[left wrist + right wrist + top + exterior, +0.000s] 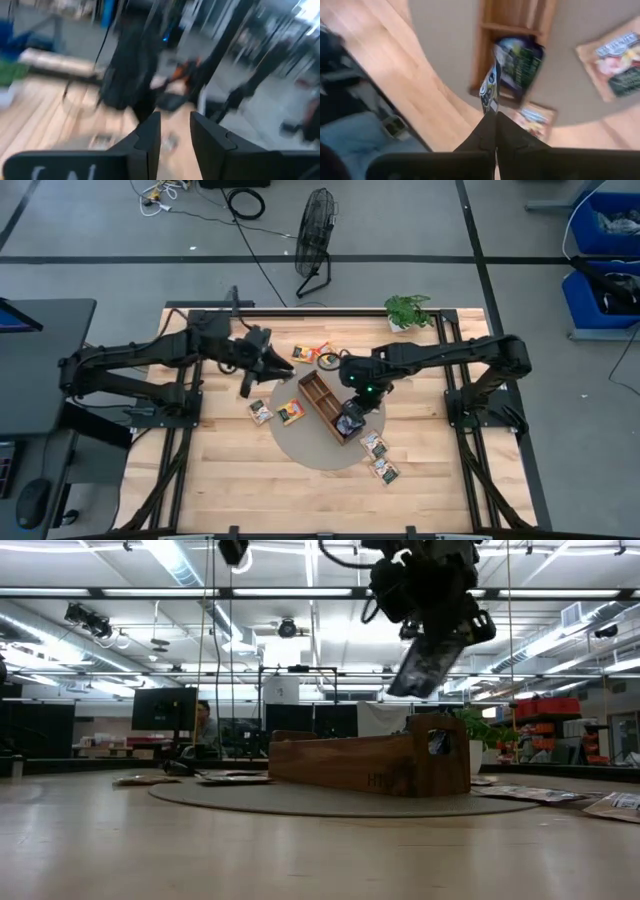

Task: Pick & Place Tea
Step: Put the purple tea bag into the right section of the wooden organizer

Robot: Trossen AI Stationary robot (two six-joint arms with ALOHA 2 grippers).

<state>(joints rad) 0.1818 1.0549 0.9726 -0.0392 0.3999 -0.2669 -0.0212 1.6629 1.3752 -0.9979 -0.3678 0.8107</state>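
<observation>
My right gripper (352, 418) hangs over the near end of the long wooden tray (316, 392), shut on a dark blue-black tea sachet (428, 665). In the low view the sachet dangles above the tray's end wall (425, 755). The tray lies on the round grey mat (320, 452). Loose tea sachets lie flat left of the tray (261, 412) (291, 412), beyond it (303, 352) (325, 350) and near right (373, 444) (384, 471). My left gripper (268, 363) is raised left of the tray's far end, open and empty (175, 135). My right gripper pinches the sachet by its upper edge (490, 102) between its two shut fingers, coming from above and pointing steeply down. The sachet hangs tilted below the fingertips, lifted clear, over the tray's near end compartment (512, 87).
A small potted plant (408, 310) stands at the table's far right corner. Bare wood lies along the near edge (300, 500). Beyond the table there is a floor fan (316, 230) and, in the low view, a person (205, 725) at a desk.
</observation>
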